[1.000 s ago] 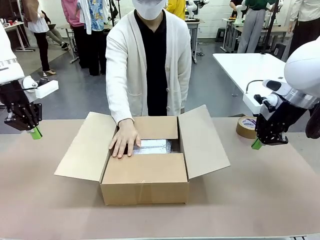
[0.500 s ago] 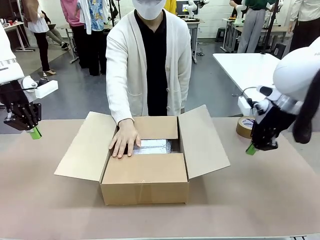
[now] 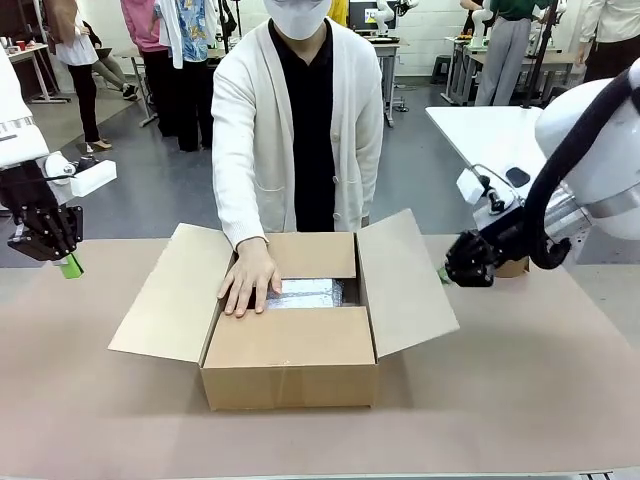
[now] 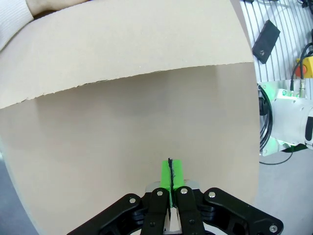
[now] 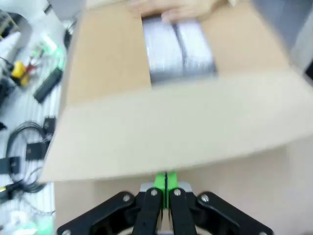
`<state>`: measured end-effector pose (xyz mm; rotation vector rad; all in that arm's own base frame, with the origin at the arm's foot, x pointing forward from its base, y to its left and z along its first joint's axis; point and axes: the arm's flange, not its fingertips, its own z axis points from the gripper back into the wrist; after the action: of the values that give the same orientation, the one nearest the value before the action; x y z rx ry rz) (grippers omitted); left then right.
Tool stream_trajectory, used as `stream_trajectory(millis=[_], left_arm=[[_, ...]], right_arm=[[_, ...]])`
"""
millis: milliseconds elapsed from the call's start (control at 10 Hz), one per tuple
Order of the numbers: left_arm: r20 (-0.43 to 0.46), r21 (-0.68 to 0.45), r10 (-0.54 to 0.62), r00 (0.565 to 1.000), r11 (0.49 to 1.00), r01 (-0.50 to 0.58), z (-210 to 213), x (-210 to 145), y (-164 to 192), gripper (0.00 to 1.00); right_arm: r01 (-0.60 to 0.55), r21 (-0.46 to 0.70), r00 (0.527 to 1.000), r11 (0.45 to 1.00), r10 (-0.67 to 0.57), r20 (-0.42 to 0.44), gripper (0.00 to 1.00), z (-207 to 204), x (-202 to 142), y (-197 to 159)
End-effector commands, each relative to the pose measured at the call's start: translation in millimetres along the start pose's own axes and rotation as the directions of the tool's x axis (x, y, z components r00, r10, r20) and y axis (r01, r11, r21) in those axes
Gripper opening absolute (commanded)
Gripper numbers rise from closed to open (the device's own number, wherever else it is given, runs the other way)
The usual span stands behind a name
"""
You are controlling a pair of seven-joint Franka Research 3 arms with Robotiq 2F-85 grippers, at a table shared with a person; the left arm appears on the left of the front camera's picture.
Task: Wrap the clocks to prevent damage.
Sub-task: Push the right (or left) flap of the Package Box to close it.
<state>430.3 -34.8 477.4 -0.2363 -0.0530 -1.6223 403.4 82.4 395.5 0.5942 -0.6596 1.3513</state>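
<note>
Two grippers, each with its green pads pressed together on nothing. The left gripper (image 3: 69, 265) hangs over the table (image 3: 520, 380) near its left edge, well apart from the box. The right gripper (image 3: 445, 272) sits just beside the right flap (image 3: 405, 285). One brown cardboard box (image 3: 290, 370) stands mid-table, side flaps spread. Inside lie the clocks (image 3: 308, 293), one lumpy bundle in silvery, translucent bubble wrap. One hand (image 3: 248, 280) of the person rests flat at the bundle's left edge.
</note>
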Motion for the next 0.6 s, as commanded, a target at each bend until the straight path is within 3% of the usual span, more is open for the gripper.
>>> stream_trajectory(millis=[0, 300, 500], left_arm=[[0.021, 0.000, -0.008, 1.000, 1.000, 0.008, 1, -1, -1, 0.00], [0.021, 0.000, -0.008, 1.000, 1.000, 0.008, 1, -1, -1, 0.00], [0.021, 0.000, -0.008, 1.000, 1.000, 0.008, 1, -1, -1, 0.00]], right_arm=[[-0.131, 0.017, 0.976, 0.991, 0.126, 0.180, 0.01, -9, -1, -2], [-0.202, 0.016, 0.958, 0.979, 0.194, 0.212, 0.01, -28, 19, 0], [-0.240, 0.052, 0.962, 0.969, 0.230, 0.145, 0.01, -60, 48, -7]])
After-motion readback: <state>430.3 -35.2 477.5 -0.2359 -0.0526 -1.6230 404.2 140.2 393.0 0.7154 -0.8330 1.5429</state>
